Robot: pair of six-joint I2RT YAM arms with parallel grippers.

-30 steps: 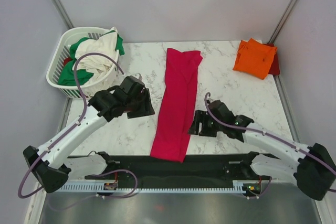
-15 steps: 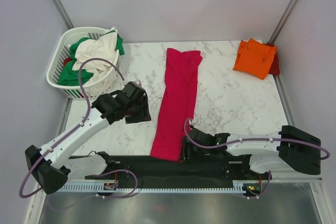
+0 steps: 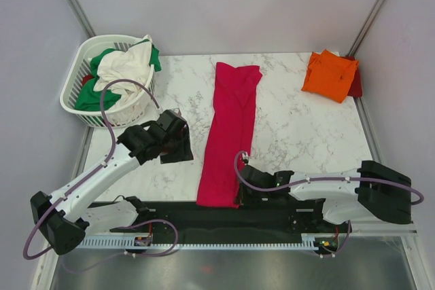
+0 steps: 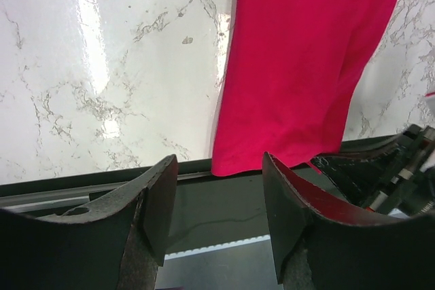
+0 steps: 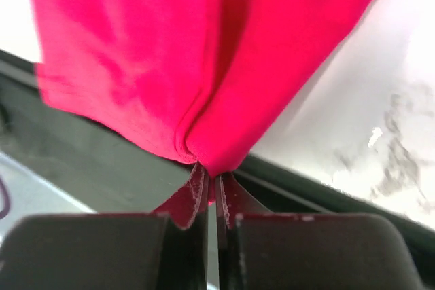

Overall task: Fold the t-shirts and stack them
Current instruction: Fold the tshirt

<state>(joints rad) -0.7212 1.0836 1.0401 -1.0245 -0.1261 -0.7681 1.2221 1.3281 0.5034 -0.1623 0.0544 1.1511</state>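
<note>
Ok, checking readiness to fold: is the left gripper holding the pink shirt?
No, the left gripper stands open with nothing between its fingers; the pink shirt lies beyond them.

Overhead, two wrist close-ups, shared shirt [image 3: 230, 127]

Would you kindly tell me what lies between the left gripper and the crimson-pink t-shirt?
Only a bare strip of the marble table separates the open left gripper from the crimson-pink t-shirt; the top external view shows this.
</note>
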